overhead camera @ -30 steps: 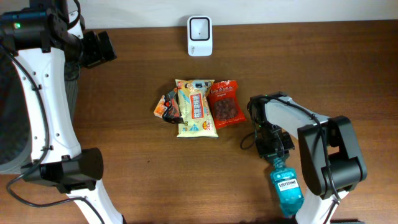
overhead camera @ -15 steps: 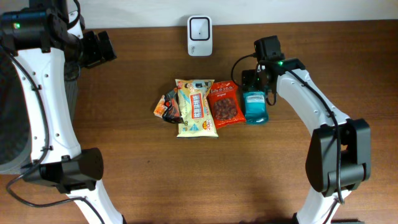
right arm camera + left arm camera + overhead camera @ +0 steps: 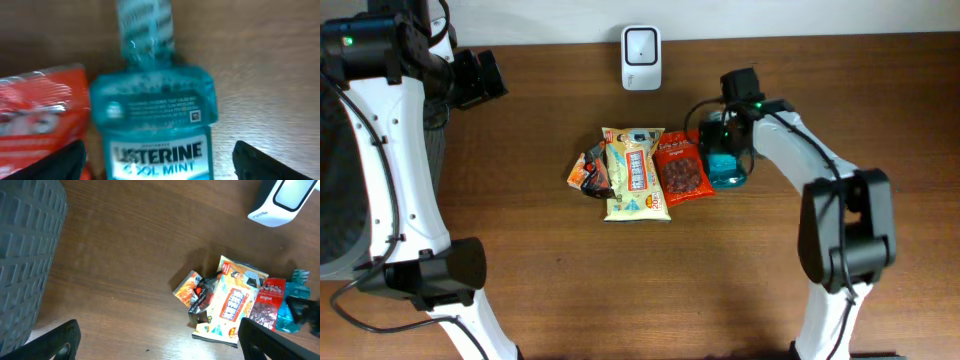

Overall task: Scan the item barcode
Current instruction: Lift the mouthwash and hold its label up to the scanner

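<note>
Overhead: teal mouthwash bottle (image 3: 725,172) lies flat on the wood table (image 3: 520,230), centre-right of frame, right beside a red snack bag (image 3: 682,172). White scanner (image 3: 641,58) sits at top centre. R gripper (image 3: 157,152) hovers over the bottle, jaws spread wide, gripping nothing. L gripper (image 3: 157,330), far upper left in the overhead, is also wide open & empty. Bottle is prob. rigid plastic, liquid-filled so fairly heavy, smooth & slippery. Best pinched across the body's sides at mid-height, label left uncovered.
</note>
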`<action>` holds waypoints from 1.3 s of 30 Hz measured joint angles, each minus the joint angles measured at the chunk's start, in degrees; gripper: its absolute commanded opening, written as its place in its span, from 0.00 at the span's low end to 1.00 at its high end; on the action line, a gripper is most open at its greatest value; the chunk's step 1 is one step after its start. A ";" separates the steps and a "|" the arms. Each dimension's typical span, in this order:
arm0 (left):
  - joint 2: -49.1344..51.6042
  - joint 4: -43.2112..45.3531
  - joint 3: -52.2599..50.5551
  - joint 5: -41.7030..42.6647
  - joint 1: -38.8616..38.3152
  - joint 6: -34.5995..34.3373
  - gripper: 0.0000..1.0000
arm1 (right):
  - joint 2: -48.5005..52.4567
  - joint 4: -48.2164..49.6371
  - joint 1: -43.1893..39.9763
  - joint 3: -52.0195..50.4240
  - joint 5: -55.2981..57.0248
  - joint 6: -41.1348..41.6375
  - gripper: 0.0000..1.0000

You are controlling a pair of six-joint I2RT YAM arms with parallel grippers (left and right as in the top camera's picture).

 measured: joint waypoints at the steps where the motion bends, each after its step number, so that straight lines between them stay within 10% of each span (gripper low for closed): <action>1: 0.00 0.00 0.00 0.00 0.00 0.00 0.99 | 0.85 -0.22 0.00 0.00 -0.09 0.11 0.86; 8: 0.00 0.00 0.00 0.00 0.00 0.00 0.99 | 2.86 -0.98 0.79 0.07 0.04 -6.01 0.50; 19: 0.00 0.00 0.00 0.00 0.00 0.00 0.99 | 5.14 1.70 1.03 14.05 -1.57 -4.68 0.54; 39: 0.00 0.00 0.00 -0.02 0.00 0.00 0.99 | 17.03 46.99 12.20 16.33 5.77 2.29 0.53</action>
